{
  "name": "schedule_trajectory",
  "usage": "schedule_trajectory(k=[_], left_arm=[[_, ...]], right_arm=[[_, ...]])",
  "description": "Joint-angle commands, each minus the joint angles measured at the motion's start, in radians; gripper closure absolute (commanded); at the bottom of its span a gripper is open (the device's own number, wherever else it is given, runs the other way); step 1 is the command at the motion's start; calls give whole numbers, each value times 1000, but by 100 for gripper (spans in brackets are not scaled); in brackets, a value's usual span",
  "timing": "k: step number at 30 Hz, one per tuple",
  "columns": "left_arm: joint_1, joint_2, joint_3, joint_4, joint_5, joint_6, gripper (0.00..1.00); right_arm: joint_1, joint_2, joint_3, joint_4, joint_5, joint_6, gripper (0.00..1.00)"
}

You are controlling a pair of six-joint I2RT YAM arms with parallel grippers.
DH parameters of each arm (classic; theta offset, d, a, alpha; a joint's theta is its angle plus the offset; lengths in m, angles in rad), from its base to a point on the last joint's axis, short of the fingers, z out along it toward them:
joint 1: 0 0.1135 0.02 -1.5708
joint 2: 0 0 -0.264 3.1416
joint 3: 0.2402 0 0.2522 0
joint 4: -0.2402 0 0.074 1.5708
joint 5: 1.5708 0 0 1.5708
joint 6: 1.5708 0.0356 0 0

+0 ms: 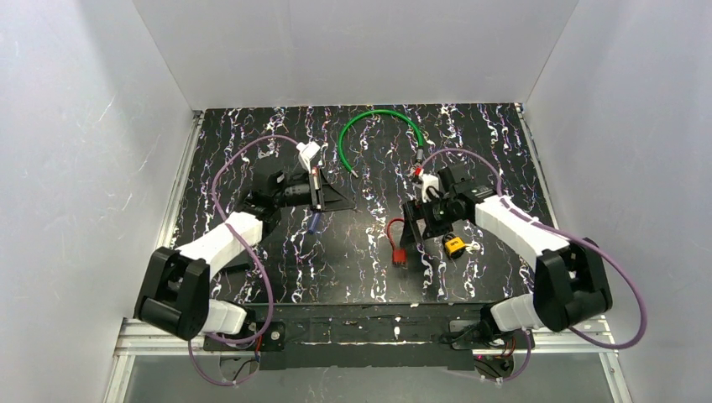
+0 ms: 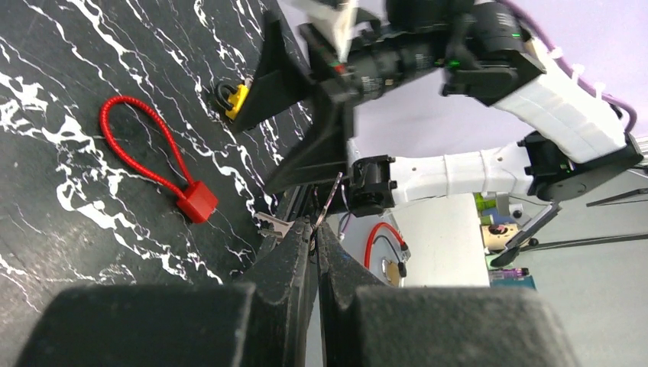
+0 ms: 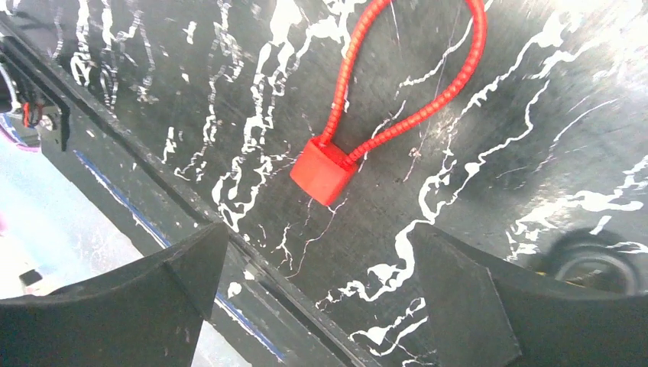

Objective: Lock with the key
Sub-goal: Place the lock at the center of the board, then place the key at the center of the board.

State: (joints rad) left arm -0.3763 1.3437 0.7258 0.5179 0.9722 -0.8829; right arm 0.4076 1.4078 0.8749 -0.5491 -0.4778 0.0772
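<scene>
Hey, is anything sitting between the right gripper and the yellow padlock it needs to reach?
Nothing visible does. The lock lies on the table close beside the open right gripper, toward the right arm's own side. The red loop lies under the open jaws and off to the other side, so it is not in the path.

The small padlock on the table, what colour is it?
The padlock is yellow, clearest in the top external view.
</scene>
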Motion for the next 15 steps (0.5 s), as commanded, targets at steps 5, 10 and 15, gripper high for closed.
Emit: schedule_trajectory(k=[5,10,15], left_arm=[[-118,155,174,-150,-15,181,100],[-225,299,314,-324,-89,287,100],[-318,442,405,-391,-110,306,100]], right_arm=[[-27,-180,170,-55,-10,-134,2],[-149,-245,164,-7,-120,-110,2],[-220,-307,179,75,-209,-38,2]])
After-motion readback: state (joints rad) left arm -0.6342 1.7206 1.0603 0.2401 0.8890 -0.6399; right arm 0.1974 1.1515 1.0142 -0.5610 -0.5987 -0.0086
